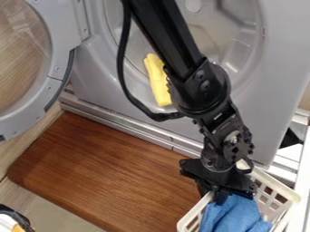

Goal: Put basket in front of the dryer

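Observation:
The gripper [219,195] hangs at the lower right, low over the left part of the white basket, next to the blue cloth. How its fingers stand is hidden by its own body and the cloth. The white plastic basket [284,197] with slotted walls stands at the bottom right corner, cut off by the view's lower edge. A blue cloth [237,215] lies in it. The grey dryer [272,90] stands behind, its round door [59,68] swung wide to the left. A yellow cloth [158,81] lies at the drum opening's lower rim, partly behind the arm.
A brown wooden board [103,170] covers the floor before the dryer, left of the basket. A metal rail [130,124] runs along the dryer's base. White framing [302,176] borders the right side. A black and white object [13,219] sits at the lower left corner.

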Controlling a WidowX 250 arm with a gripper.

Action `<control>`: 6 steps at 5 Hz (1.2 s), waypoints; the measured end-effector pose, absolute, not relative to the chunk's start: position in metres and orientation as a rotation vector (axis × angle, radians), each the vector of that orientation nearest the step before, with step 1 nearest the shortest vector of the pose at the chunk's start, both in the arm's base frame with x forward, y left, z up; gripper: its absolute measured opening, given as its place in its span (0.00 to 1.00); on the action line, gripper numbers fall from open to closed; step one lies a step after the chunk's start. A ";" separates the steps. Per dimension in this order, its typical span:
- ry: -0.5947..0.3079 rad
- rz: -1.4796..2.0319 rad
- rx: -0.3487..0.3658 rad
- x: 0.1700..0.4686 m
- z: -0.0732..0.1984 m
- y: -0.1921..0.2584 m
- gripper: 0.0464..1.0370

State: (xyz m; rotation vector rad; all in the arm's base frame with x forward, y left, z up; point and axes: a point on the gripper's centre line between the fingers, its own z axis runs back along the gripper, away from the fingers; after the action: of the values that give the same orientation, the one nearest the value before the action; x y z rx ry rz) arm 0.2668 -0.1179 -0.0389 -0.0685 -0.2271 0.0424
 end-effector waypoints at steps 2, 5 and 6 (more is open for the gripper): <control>-0.253 0.038 -0.166 0.261 -0.010 -0.113 0.09; -0.293 0.094 -0.208 0.243 0.036 -0.063 0.05; -0.260 0.110 -0.217 0.237 0.033 -0.049 0.05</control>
State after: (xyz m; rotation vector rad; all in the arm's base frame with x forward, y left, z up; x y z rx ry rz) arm 0.2372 -0.0488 0.0333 -0.2170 -0.2604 0.1096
